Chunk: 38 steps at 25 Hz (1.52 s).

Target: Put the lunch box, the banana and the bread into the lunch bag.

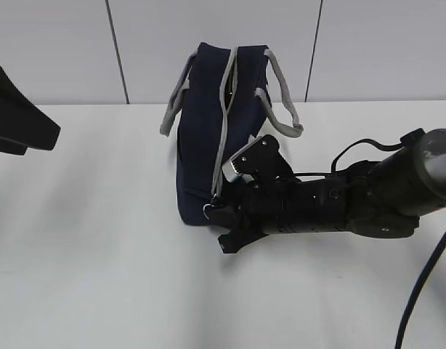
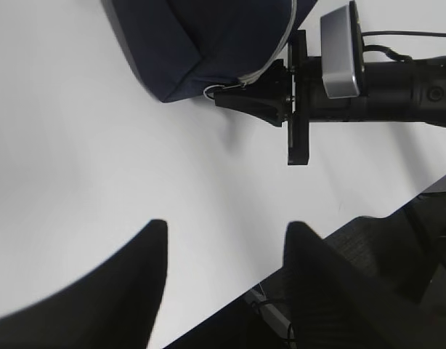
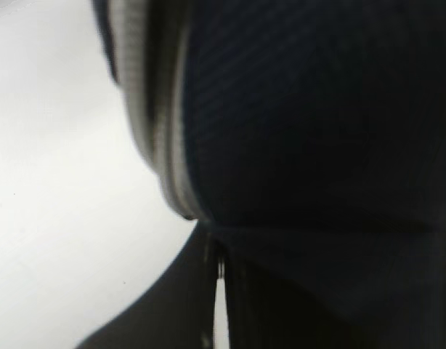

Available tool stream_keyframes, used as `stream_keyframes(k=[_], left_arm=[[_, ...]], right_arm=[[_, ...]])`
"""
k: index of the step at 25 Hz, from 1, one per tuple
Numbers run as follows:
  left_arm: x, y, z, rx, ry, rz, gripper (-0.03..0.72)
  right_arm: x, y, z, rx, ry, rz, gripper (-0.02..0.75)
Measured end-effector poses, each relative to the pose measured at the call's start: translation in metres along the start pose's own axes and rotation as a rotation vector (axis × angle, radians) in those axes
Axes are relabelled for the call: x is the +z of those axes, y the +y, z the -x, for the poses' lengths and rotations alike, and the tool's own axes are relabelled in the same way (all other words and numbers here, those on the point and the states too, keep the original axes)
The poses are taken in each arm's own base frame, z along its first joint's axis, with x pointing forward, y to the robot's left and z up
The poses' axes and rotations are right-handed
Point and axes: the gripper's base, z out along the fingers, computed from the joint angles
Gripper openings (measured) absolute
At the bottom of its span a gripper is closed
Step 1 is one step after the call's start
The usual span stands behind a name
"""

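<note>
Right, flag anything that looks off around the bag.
The lunch bag lies on its side on the table, zipper facing up, handles splayed. The right gripper is shut on the ring pull. No spill or damage shows.

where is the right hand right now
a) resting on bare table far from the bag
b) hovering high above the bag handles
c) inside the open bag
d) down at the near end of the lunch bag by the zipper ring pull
d: the right hand sits low at the near bottom end of the lunch bag, closed at the zipper's ring pull, which the left wrist view also shows.
</note>
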Motion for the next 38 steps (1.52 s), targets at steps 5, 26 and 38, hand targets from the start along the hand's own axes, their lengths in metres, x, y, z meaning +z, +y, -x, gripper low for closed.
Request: stream_keyframes(k=[5, 26, 38], left_arm=[[0.0, 0.0, 0.0, 0.0, 0.0, 0.0, 0.371], [0.0, 0.0, 0.0, 0.0, 0.0, 0.0, 0.371], [0.0, 0.0, 0.0001, 0.0, -0.001, 0.0, 0.371]], right_arm=[[0.0002, -0.0024, -0.002, 0.002, 0.031, -0.022, -0.016], [0.0002, -0.0047, -0.0034, 0.092, 0.053, -0.046, -0.016], [0.0002, -0.0045, -0.0035, 0.088, 0.055, -0.044, -0.003]])
